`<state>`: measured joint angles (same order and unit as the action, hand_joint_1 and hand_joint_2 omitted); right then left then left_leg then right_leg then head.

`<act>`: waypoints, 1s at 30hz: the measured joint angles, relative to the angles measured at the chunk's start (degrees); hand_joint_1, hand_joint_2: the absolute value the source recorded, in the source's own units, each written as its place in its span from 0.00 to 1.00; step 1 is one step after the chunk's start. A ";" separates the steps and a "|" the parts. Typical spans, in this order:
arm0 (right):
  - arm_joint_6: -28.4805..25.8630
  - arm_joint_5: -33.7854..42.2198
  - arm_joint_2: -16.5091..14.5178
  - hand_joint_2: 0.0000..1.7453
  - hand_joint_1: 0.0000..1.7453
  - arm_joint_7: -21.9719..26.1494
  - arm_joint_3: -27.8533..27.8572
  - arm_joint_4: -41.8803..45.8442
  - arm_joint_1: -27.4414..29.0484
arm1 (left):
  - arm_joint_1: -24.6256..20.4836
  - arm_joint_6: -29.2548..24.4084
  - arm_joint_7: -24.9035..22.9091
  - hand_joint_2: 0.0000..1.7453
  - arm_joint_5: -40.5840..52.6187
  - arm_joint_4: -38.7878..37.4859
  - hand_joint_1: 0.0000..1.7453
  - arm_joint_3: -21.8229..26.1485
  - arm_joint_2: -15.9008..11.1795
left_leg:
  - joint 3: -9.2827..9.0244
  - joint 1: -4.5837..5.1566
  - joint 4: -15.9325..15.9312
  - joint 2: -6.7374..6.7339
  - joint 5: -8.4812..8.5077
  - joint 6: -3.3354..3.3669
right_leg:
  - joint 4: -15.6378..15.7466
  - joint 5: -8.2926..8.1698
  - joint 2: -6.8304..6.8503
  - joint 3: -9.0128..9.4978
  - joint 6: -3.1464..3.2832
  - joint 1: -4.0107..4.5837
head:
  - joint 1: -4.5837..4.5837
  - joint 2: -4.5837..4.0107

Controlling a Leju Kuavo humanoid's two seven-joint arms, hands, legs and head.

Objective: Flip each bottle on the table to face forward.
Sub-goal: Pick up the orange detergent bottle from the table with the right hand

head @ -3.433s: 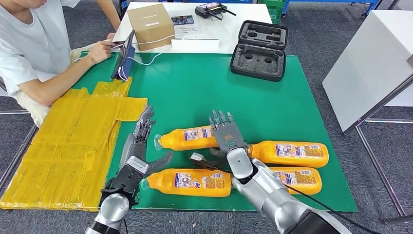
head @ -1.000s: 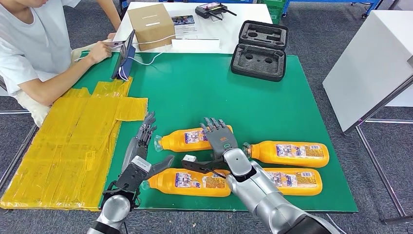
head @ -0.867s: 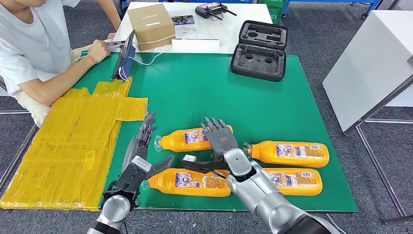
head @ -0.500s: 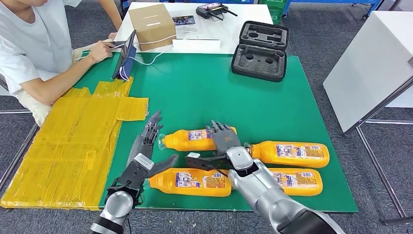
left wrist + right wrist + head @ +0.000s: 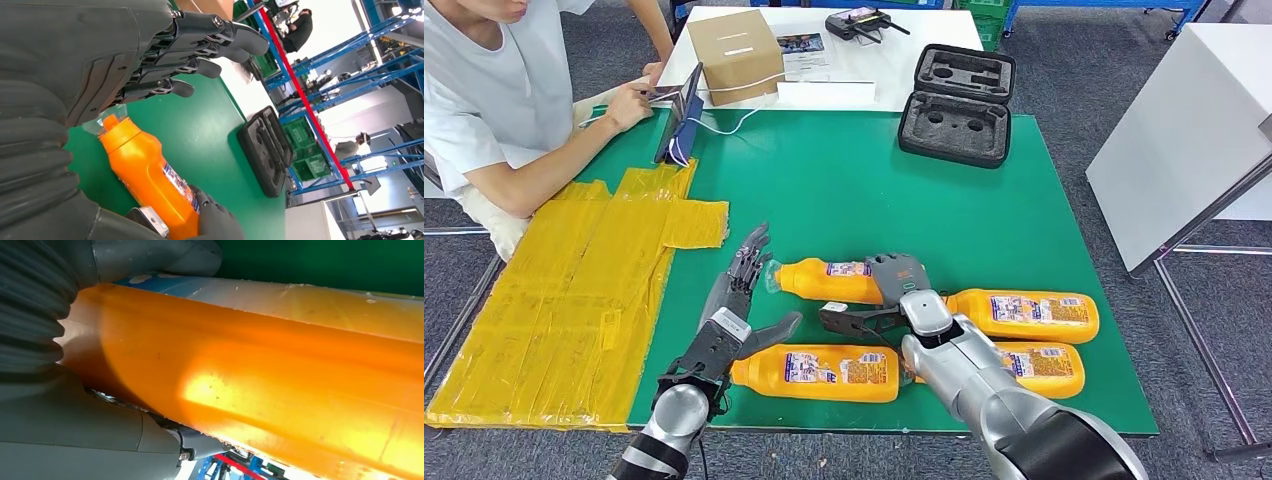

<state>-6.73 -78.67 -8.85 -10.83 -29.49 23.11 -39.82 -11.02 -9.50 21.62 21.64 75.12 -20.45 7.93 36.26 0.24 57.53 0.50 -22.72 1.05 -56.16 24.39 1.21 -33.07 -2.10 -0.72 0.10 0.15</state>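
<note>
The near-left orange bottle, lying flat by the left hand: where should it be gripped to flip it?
Grip the near-left bottle around its labelled middle, from above. It lies on its side, cap toward the left hand, with bare mat on its far and near sides for fingers.

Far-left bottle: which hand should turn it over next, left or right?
Right. The right hand already wraps the bottle, fingers over its far side and thumb under, as the right wrist view shows. The left hand is open beside the cap, touching nothing.
</note>
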 joint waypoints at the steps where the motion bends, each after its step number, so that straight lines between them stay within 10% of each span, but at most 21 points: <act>1: 0.00 -0.01 0.00 1.00 0.98 -0.01 0.00 -0.08 -0.04 | 0.00 0.01 0.00 1.00 -0.01 -0.04 0.00 -0.01 0.00 | 0.00 0.00 0.00 0.00 0.00 0.00 | 0.00 0.00 0.00 0.00 0.00 0.00 | 0.00 0.00; 14: -0.63 -1.01 -0.03 1.00 1.00 -0.93 0.00 -0.60 -0.19 | 0.00 0.39 0.00 1.00 -0.15 -0.24 0.00 -0.01 -0.02 | -0.05 0.00 0.00 0.01 0.00 0.00 | 0.00 0.00 0.00 0.05 0.00 0.00 | 0.00 0.00; 21: -14.91 2.04 0.19 1.00 1.00 0.64 1.99 -0.15 2.17 | 0.96 0.37 -0.37 1.00 -0.08 0.22 0.00 0.01 -0.24 | 0.02 0.02 0.00 0.02 0.00 0.01 | -0.01 -0.01 0.00 0.03 -0.02 -0.01 | 0.01 0.00; 30: -16.50 2.50 0.28 1.00 1.00 1.13 3.73 0.37 3.26 | 1.65 0.09 -0.50 1.00 -0.02 0.77 0.00 0.03 -0.42 | 0.09 0.02 0.00 0.01 0.00 0.01 | -0.01 -0.02 0.00 -0.07 -0.03 -0.01 | 0.00 0.00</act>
<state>-23.23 -76.17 -8.57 -9.70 -25.76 23.49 -36.56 -9.37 -9.41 21.11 21.63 75.89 -20.41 7.52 36.35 0.26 57.53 0.51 -22.72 1.06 -56.17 24.37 1.21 -33.14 -2.13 -0.73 0.10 0.15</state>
